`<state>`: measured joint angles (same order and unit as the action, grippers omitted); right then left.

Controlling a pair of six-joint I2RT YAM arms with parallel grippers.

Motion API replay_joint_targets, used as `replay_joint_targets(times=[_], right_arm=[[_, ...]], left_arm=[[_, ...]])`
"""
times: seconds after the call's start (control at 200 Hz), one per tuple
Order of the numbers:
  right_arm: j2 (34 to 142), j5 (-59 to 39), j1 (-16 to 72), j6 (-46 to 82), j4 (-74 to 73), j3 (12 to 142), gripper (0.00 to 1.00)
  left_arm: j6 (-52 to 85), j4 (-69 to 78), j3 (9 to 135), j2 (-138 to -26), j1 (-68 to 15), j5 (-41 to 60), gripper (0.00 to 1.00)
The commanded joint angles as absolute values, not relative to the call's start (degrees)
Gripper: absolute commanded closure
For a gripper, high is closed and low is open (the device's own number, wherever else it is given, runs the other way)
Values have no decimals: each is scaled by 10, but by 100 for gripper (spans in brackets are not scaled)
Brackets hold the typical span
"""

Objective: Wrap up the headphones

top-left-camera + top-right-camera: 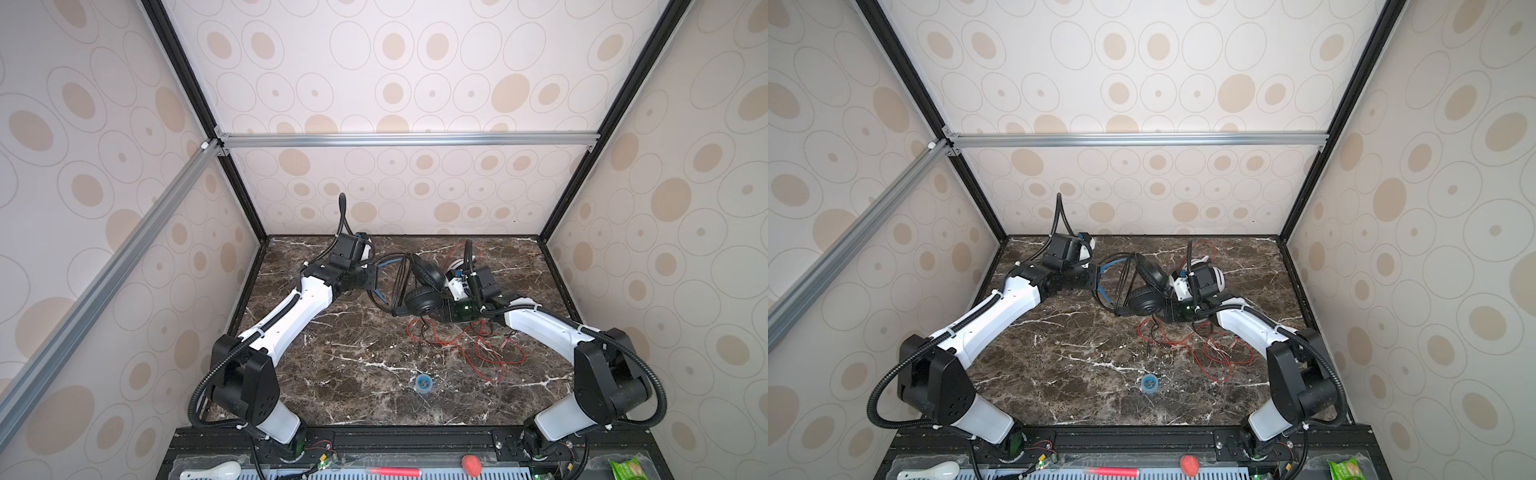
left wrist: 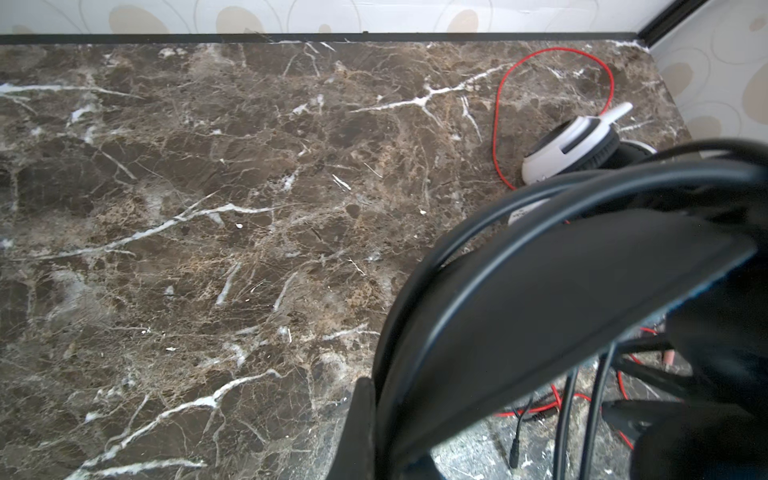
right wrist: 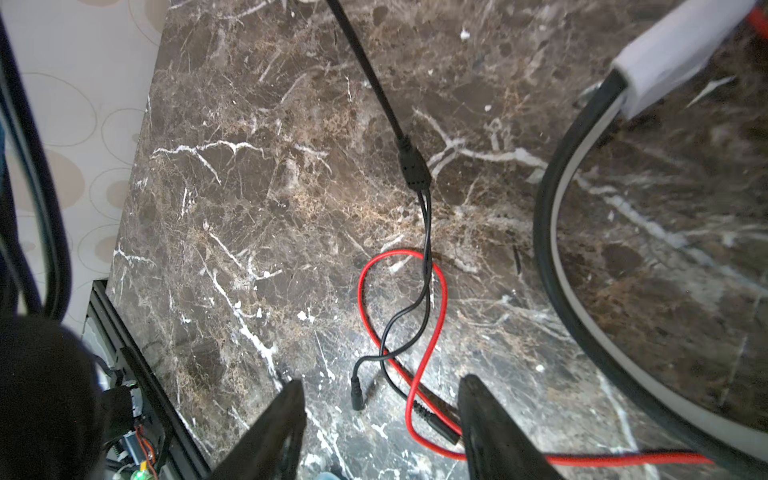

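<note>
- in both top views the black headphones (image 1: 423, 306) are near the back middle of the tabletop (image 1: 353, 374), headband toward the left jaws and cups toward the right jaws. the white headphones (image 1: 457, 266) lie just behind the right wrist, their red cord (image 1: 490, 357) sprawled loose in front. how either set of jaws stands is too small to tell here.
- the left wrist view shows what the top views cannot: the left jaws clamped tight on the black headband (image 2: 561, 291), with the thin black cord (image 2: 565, 415) hanging just beside it. the band looks light, springy and fairly stiff, a sound place to hold. the padded cups would likely squash and slip.
- only the right wrist view shows the right jaws standing well apart and empty, above the black cord's splitter (image 3: 409, 162) and plug ends, which cross a loop of red cord (image 3: 440, 299) on the tabletop. both cords look limp, thin and quick to tangle. i judge the black one is best pinched near a plug, clear of the red. the white headband (image 3: 552, 232) curves just beside.
</note>
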<state>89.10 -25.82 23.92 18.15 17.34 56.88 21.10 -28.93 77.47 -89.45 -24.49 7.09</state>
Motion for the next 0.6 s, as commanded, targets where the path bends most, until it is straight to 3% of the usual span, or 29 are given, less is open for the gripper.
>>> replay_joint_targets(times=[0.0,0.25,0.595], right_arm=[[909,-277,260,201,220,583,41],[940,-244,306,199,278,623,40],[1008,-222,331,215,252,639,41]], left_arm=[[245,-228,778,-871,-238,92,100],[255,-210,769,-876,-234,103,100],[250,-209,757,-869,-231,110,100]])
